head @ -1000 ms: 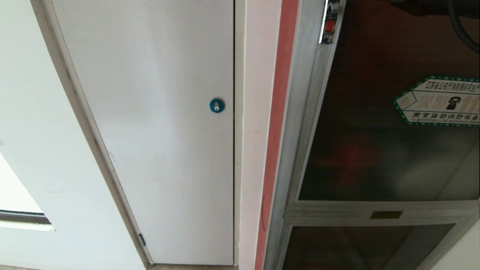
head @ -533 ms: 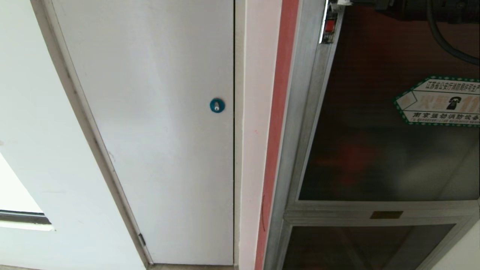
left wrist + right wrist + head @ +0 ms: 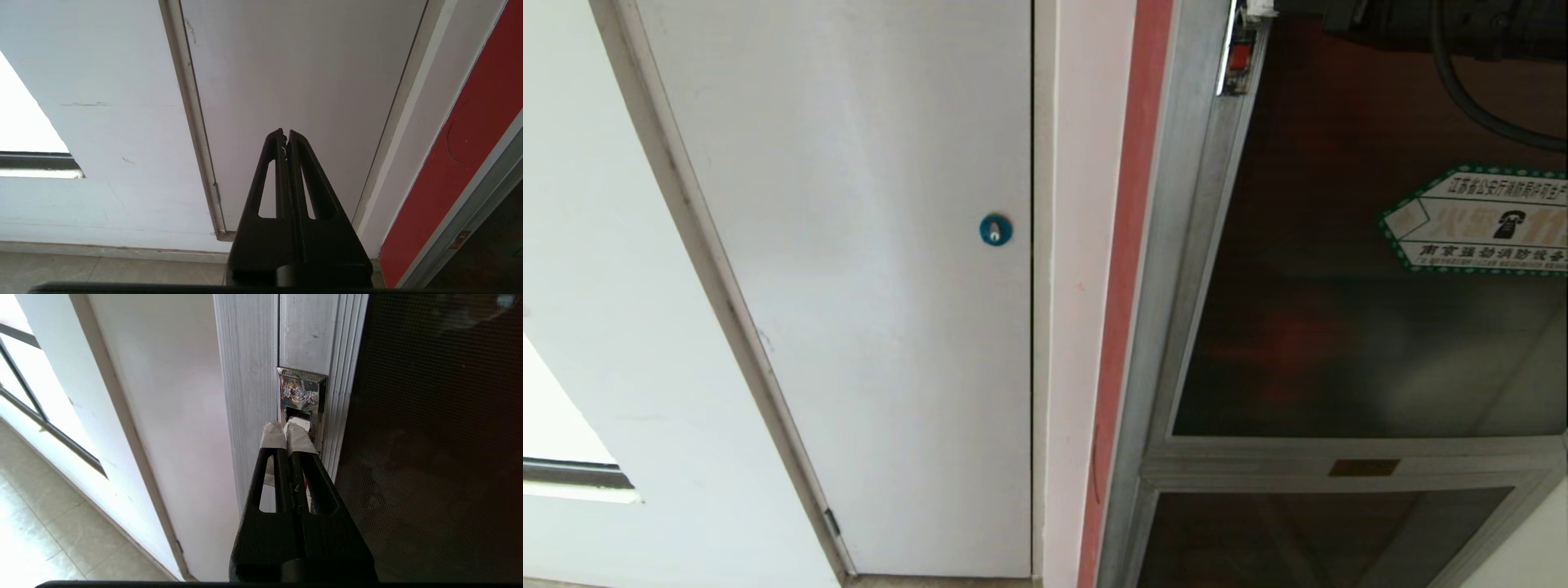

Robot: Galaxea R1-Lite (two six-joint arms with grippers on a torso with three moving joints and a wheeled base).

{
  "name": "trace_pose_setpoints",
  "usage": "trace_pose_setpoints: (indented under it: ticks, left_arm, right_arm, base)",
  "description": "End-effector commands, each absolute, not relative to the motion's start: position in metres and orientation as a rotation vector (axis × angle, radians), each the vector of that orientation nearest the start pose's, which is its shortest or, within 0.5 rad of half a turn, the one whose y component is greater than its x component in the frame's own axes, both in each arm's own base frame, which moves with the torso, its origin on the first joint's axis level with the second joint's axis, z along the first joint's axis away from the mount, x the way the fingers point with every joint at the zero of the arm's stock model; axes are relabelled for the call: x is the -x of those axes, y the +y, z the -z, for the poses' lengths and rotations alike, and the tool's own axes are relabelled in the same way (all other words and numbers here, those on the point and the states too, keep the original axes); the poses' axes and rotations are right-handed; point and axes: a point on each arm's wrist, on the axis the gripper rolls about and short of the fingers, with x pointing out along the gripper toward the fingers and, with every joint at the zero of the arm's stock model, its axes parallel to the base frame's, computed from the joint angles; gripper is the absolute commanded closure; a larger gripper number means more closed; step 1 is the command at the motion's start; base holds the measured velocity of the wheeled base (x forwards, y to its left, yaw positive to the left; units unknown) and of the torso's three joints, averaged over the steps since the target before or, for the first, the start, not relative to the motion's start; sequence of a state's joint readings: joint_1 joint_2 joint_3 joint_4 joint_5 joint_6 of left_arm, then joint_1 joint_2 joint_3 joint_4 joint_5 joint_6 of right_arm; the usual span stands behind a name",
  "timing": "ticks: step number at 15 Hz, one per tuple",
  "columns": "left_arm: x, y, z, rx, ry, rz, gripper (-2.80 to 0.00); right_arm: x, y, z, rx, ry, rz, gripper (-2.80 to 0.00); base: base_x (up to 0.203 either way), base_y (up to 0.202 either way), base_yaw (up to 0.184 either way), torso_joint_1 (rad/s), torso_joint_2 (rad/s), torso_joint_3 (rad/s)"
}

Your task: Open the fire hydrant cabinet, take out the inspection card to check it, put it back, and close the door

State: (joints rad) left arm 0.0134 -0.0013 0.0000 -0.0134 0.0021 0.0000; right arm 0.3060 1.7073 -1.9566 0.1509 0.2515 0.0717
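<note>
The fire hydrant cabinet [image 3: 1176, 327] stands at the right of the head view, its silver frame beside a red strip of wall [image 3: 1123, 286]. The door [image 3: 1339, 286], dark tinted glass with a green-bordered sticker [image 3: 1478, 219], is shut, and a shorter glass panel [image 3: 1307, 535] sits beneath it. The right hand [image 3: 288, 428], fingers pressed together and taped at the tips, is at the shiny latch plate [image 3: 301, 394] on the door's left edge, its tips in the plate's recess. The left hand [image 3: 286, 136], also pressed together and holding nothing, hangs low before the plain white door [image 3: 866, 286] with the blue lock [image 3: 996, 229], to the left of the cabinet. The inspection card is not visible.
</note>
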Motion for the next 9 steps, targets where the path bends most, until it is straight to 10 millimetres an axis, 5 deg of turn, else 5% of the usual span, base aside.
trace_pose_setpoints:
  ticks: [1,9]
  left_arm:
    - [0.0225,-0.0003,-0.0752,0.000,-0.009,-0.015,0.00]
    - [0.0225,-0.0003,-0.0752,0.000,-0.009,-0.016,0.00]
  right_arm:
    - [-0.2816,0.0946,-0.4198,-0.072,-0.064,-0.559,0.00]
    - [-0.2875,0.0956,-0.4118,-0.075,-0.034,-0.542,0.00]
  base:
    - [0.000,0.000,0.000,0.000,0.00,0.000]
    - [0.000,0.000,0.000,0.000,0.00,0.000]
